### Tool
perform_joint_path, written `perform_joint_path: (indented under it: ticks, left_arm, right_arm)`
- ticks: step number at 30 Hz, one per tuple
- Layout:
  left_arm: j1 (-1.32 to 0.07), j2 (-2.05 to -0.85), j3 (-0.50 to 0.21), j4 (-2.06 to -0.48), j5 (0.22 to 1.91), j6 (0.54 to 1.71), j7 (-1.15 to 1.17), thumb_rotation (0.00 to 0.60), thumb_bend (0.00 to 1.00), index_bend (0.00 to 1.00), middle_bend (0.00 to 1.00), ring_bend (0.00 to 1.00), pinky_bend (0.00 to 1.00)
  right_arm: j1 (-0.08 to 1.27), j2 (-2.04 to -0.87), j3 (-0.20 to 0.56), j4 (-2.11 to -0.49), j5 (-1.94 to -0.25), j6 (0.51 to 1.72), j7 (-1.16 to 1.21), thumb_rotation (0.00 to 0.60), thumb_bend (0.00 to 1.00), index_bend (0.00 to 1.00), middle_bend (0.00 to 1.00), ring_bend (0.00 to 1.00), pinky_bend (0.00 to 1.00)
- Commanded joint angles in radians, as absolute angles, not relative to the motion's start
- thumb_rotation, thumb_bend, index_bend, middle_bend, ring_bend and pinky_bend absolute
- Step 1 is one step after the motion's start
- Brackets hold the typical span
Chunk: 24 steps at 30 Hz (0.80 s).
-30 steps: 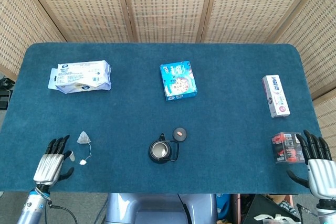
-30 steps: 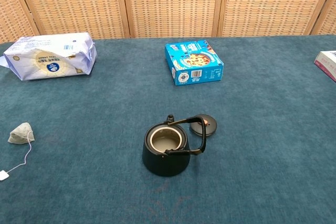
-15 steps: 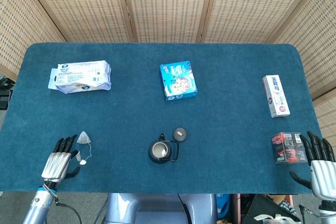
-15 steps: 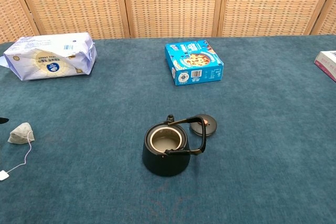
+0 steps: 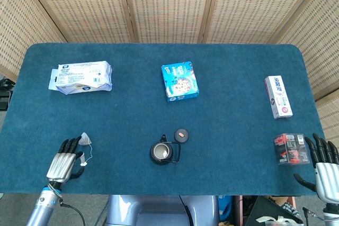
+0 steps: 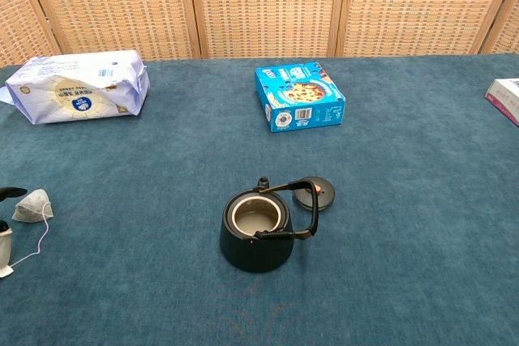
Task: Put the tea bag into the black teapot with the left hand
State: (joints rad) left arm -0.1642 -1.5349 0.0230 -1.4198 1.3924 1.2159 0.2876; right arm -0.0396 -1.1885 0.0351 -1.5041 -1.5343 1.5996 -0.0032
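Observation:
The tea bag (image 5: 85, 139) (image 6: 31, 206) lies flat on the blue cloth at the front left, its string running down to a small white tag (image 5: 83, 163). My left hand (image 5: 64, 160) sits just beside it with fingers spread, the fingertips (image 5: 74, 142) at the bag's left edge, holding nothing. The black teapot (image 5: 162, 153) (image 6: 257, 232) stands open near the front centre, handle tipped to its right. Its lid (image 5: 181, 134) (image 6: 318, 195) lies just behind it. My right hand (image 5: 324, 169) rests open at the front right corner.
A white packet (image 5: 81, 77) lies at the back left, a blue box (image 5: 180, 81) behind the teapot, a white tube box (image 5: 278, 96) at the right. A red-black pack (image 5: 289, 148) sits beside my right hand. The table's front edge runs close below both hands.
My left hand has slid right and forward, from just left of the tea bag to its edge; its fingertip now shows in the chest view. My right hand has drawn back slightly.

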Motion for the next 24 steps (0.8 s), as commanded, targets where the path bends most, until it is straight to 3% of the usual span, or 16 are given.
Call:
perform_joint_path:
  ticks: [1,24]
  left_arm:
    - [-0.166,-1.537,0.023,-1.417,1.388,1.213,0.289,0.6,0.36,0.55,0.01,0.0,0.0]
    - [-0.175,-1.543,0.021,-1.408,1.357,1.204,0.287,0.6,0.45,0.56,0.01,0.0,0.0]
  right_arm:
    - [-0.04,-1.189,0.035,-1.504,-1.534,1.599,-0.004,0.6,0.0,0.0,0.0,0.0,0.0]
    - [-0.049,-1.187,0.038,-1.507,-1.525,1.595,0.0,0.6,0.0,0.0,0.0,0.0,0.0]
